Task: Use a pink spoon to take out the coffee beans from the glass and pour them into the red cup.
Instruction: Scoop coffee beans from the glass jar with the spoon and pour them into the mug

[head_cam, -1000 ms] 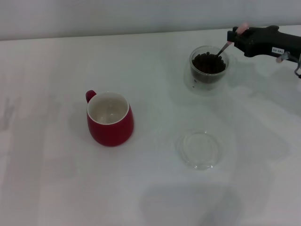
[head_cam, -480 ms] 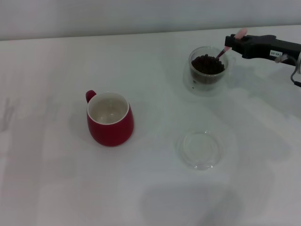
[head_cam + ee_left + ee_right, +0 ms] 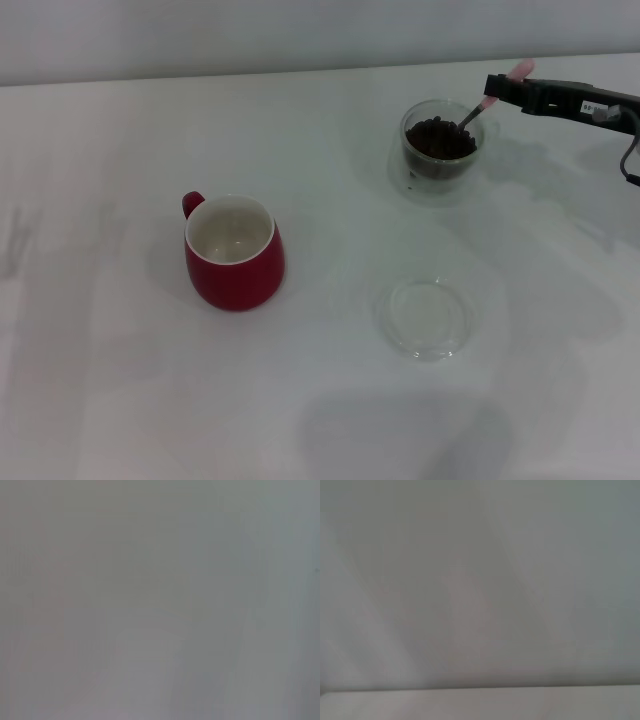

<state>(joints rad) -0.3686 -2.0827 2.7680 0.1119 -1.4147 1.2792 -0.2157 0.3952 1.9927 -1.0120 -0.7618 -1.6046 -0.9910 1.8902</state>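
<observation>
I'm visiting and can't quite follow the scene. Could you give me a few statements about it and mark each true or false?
1. The right claw holds the pink spoon. True.
2. The spoon's bowl is over the red cup. False: it dips into the glass.
3. The red cup holds coffee beans. False: its white inside looks empty; they fill the glass.
4. A clear round dish lies flat on the table, apart from the glass. True.

Open table (image 3: 120, 380) lies between the glass (image 3: 440, 150), where the right gripper (image 3: 497, 88) holds the spoon (image 3: 487, 100), and the red cup (image 3: 233, 252), with only a flat clear dish (image 3: 425, 318) near that path.
</observation>
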